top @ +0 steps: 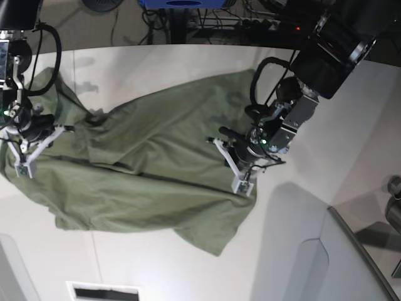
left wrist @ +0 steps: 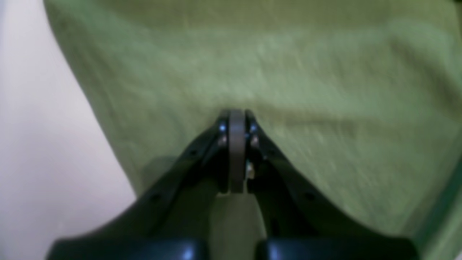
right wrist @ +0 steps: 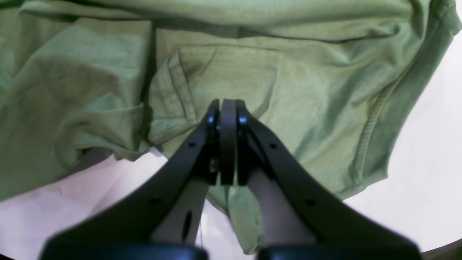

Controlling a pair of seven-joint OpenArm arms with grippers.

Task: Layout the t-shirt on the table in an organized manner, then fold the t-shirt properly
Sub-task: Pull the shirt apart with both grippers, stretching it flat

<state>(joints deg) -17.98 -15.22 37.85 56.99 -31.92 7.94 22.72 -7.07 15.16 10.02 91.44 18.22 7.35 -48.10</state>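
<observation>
The olive-green t-shirt (top: 150, 169) lies crumpled and stretched across the white table (top: 313, 163) from the left edge to the centre. My left gripper (top: 241, 182) sits at the shirt's right edge. In the left wrist view this gripper (left wrist: 237, 112) is shut, and creases in the blurred t-shirt (left wrist: 288, 72) run toward its tip. My right gripper (top: 24, 166) is at the shirt's far left end. In the right wrist view it (right wrist: 228, 103) is shut, with a strip of the t-shirt (right wrist: 306, 90) running down between its fingers near a sleeve hem.
A pale raised panel (top: 326, 257) stands at the front right of the table. A slotted opening (top: 103, 292) lies at the front edge. Cables and equipment (top: 188, 12) crowd the space behind the far edge. The table's curved rim (right wrist: 444, 245) shows close to my right gripper.
</observation>
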